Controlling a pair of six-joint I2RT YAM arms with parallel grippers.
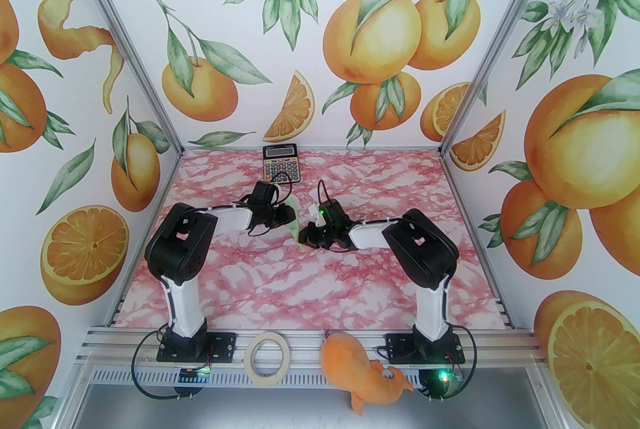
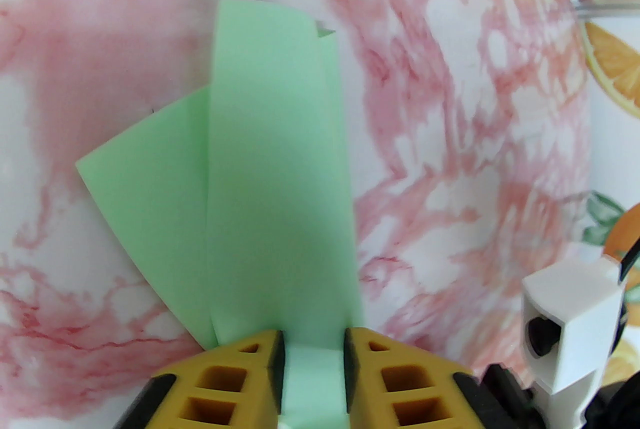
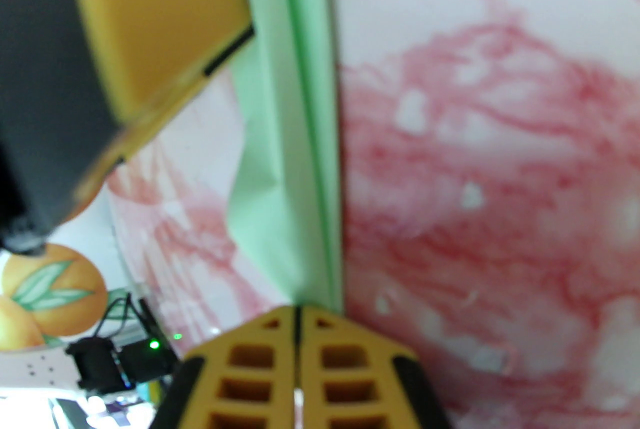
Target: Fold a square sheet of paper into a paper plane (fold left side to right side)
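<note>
And there was the paper plane (image 2: 270,167), a narrow pale green fold held up off the pink marbled table (image 1: 350,277) near its middle, slung between the two arms. The right gripper (image 3: 298,314) had its yellow fingers pressed flat together, pinching the paper's end. The exact bite was tucked in at the tips and hard to make out. From that wrist a long centre crease ran off toward 12 o'clock, and the far end of the paper was cut off by the top edge.

The left gripper (image 2: 312,342) stood with its jaws spread. Green paper showed in the gap between them, but whether either pad touched it could not be told. A side flap splayed out toward 9 o'clock, and a small bent corner showed at the far tip.

From overhead, the wrists covered most of the paper, leaving just a green sliver. The calculator (image 1: 280,163) sat at 12 o'clock from it against the back wall, partly masked by a cable. The tape roll (image 1: 252,359) lay at 6 o'clock on the front rail, with the orange plush toy (image 1: 360,367) at 5 o'clock.
</note>
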